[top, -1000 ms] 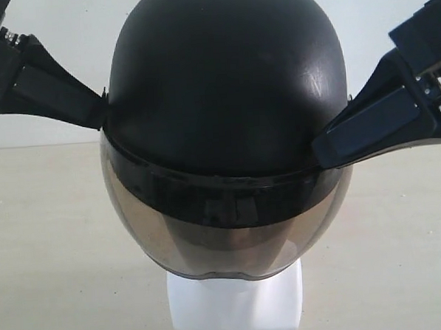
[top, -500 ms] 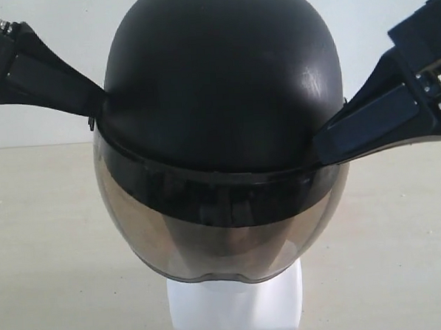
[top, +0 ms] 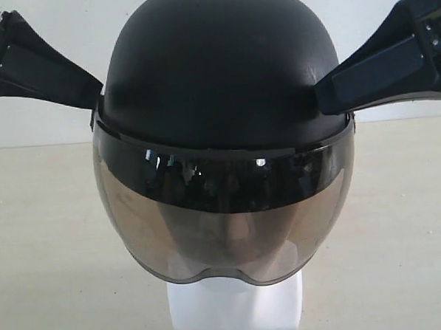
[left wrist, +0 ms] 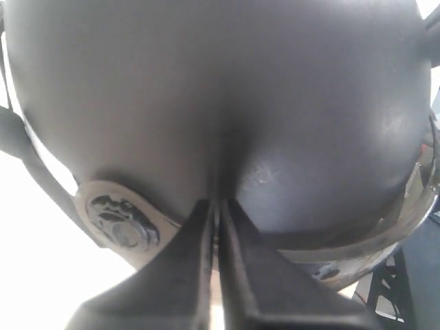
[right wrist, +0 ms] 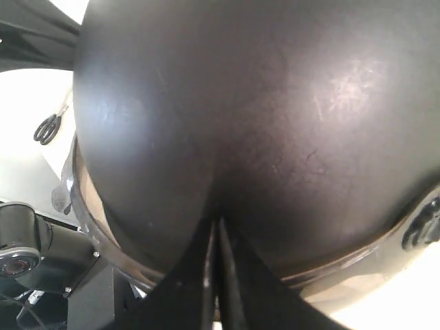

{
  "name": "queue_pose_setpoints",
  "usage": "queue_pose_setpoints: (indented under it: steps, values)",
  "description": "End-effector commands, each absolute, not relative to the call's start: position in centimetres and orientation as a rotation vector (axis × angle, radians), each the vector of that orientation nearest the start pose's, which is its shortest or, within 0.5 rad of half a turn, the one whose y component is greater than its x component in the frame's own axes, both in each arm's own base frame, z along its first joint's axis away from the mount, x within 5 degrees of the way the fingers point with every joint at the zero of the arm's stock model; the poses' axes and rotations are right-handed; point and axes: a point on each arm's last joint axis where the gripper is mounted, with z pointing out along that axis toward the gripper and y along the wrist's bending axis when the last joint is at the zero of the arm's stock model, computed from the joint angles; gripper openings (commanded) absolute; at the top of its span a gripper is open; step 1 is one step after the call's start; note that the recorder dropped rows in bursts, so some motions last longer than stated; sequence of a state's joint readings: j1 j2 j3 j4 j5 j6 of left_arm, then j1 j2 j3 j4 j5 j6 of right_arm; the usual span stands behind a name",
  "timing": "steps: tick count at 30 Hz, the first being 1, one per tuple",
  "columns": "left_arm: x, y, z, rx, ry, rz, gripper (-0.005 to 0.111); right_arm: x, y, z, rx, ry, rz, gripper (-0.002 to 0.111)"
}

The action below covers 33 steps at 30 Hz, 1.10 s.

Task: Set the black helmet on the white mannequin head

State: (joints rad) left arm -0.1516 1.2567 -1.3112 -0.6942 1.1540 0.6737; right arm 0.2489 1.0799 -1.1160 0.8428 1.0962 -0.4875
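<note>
- Matte black open-face helmet (top: 219, 69) with a rounded dome sits over the smooth white mannequin head (top: 235, 308). Only the blocky neck base shows clearly, below the visor's lower edge.
- Smoky tinted curved visor (top: 223, 224) hangs in front of the face, which shows through only dimly. Cannot tell if the lining is fully seated on the crown.
- The helmet looks roughly level in the exterior view, centred over the neck base, which stands on the pale beige table (top: 48, 255).
- Left gripper (top: 95, 94): jaws closed with only a thin slit between them (left wrist: 215, 206). Its tips butt against the shell low on that side, near the round visor pivot disc (left wrist: 113, 220).
- Right gripper (top: 324, 93): jaws closed (right wrist: 214, 223), tips against the shell just above the rim band on the opposite side.
- Nothing sits between either pair of jaws. The helmet lies between the two claws, touched on both flanks.
- Handling guess: a hard, stiff shell that won't deform. It is probably moderately heavy, and wider than the head, so it can rock.
- The smooth dome likely lets closed tips skid upward.
- The visor looks thin and easy to scratch, so I'd avoid pushing on it.
- Best hold is likely low on both sides at the rim band, with even pressure from each claw.
</note>
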Motion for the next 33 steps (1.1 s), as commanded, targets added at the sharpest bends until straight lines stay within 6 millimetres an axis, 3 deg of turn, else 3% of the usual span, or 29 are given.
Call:
queue_pose_setpoints:
  steps: [1,11,19,23,28,33]
  values:
    - [22.2,-9.0,40.9,0.838,2.183,-0.678,0.004,17.5,10.5,40.0,-0.613,2.173,0.956,0.0]
    - [19.7,-8.2,43.0,0.811,2.097,-0.576,0.004,16.9,10.2,40.6,-0.595,2.132,0.943,0.0]
    - [15.8,-7.6,45.0,0.787,2.034,-0.567,0.004,12.8,7.7,42.6,-0.547,2.043,0.679,0.0]
    - [14.9,-7.4,44.0,0.781,2.05,-0.573,0.004,11.3,7.3,43.2,-0.556,2.0,0.673,0.0]
    - [14.1,-7.5,42.5,0.764,2.086,-0.629,0.004,11.1,7.0,42.6,-0.597,2.057,0.618,0.0]
    - [12.2,-7.5,43.0,0.739,2.014,-0.666,0.004,10.9,6.6,41.9,-0.649,2.129,0.533,0.0]
